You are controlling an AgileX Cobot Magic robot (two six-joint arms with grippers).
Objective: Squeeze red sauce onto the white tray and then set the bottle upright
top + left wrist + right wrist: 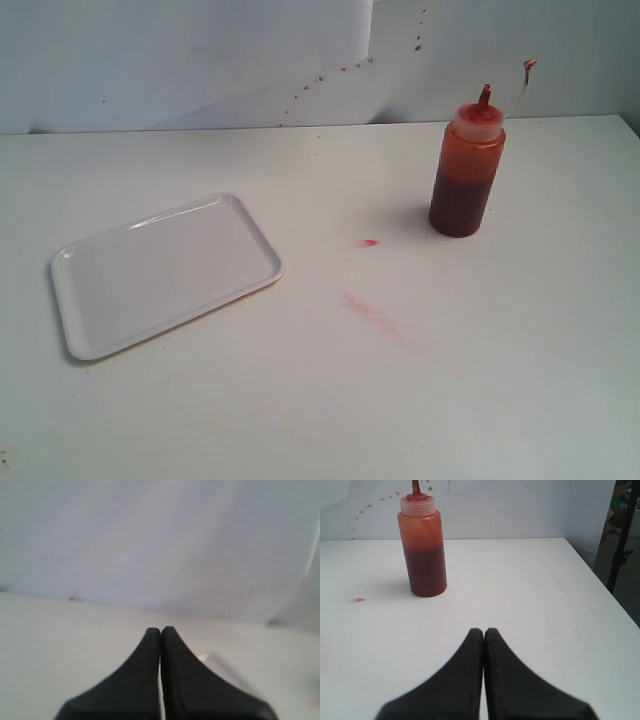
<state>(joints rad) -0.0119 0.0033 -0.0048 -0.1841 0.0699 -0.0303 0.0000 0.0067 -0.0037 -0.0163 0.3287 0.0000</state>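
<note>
The bottle [466,168] stands upright on the white table at the right, dark red sauce [460,205] filling its lower half, its nozzle pointing up and the small cap dangling on its tether. The right wrist view shows the same bottle [423,550] well ahead of my right gripper [483,631], which is shut on nothing. The white tray [160,272] lies flat at the left with no sauce on it. My left gripper [160,630] is shut and empty, with a blurred corner of the tray [227,672] just beyond it. Neither gripper shows in the exterior view.
Faint red smears [370,310] and a small red spot [370,242] mark the table between tray and bottle. Red specks dot the back wall [345,68]. The table's right edge [600,577] drops off beside a dark stand [620,545].
</note>
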